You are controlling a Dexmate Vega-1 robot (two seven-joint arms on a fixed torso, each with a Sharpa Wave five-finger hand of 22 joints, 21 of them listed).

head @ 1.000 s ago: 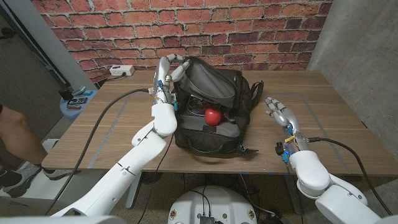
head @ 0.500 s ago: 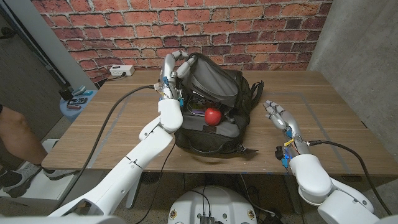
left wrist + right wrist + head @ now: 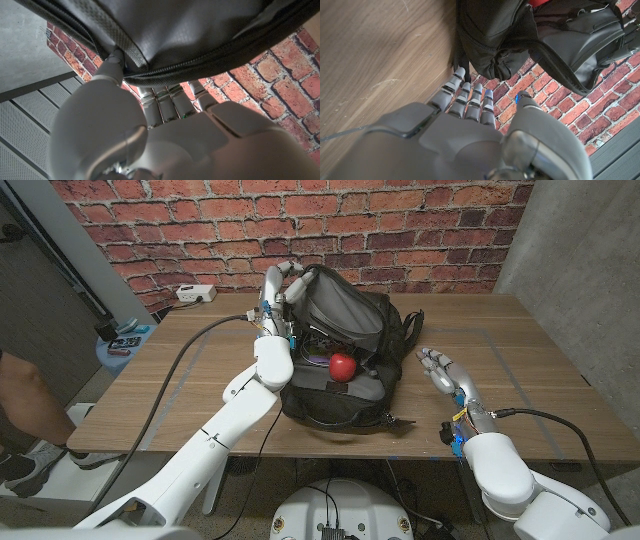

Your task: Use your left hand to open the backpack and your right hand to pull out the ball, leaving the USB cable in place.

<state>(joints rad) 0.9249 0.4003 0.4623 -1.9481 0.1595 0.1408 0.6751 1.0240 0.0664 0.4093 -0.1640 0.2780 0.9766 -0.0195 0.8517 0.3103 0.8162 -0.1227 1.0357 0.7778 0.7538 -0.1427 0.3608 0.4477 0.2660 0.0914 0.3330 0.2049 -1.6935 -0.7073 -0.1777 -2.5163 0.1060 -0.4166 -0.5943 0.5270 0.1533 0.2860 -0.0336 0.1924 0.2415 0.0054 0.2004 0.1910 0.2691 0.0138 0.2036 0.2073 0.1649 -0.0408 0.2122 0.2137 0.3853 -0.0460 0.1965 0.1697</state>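
Left hand (image 3: 279, 292) gripped the raised flap at the far-left top edge of the black backpack (image 3: 345, 360), fingers (image 3: 165, 100) hooked over the zippered rim and holding the opening wide. Right hand (image 3: 445, 370) was empty with fingers spread, hovering over the wooden table (image 3: 540, 370) just right of the backpack, fingertips (image 3: 465, 82) near its side but apart from it. Red ball (image 3: 342, 365) sat inside the open bag near the front; USB cable couldn't be made out.
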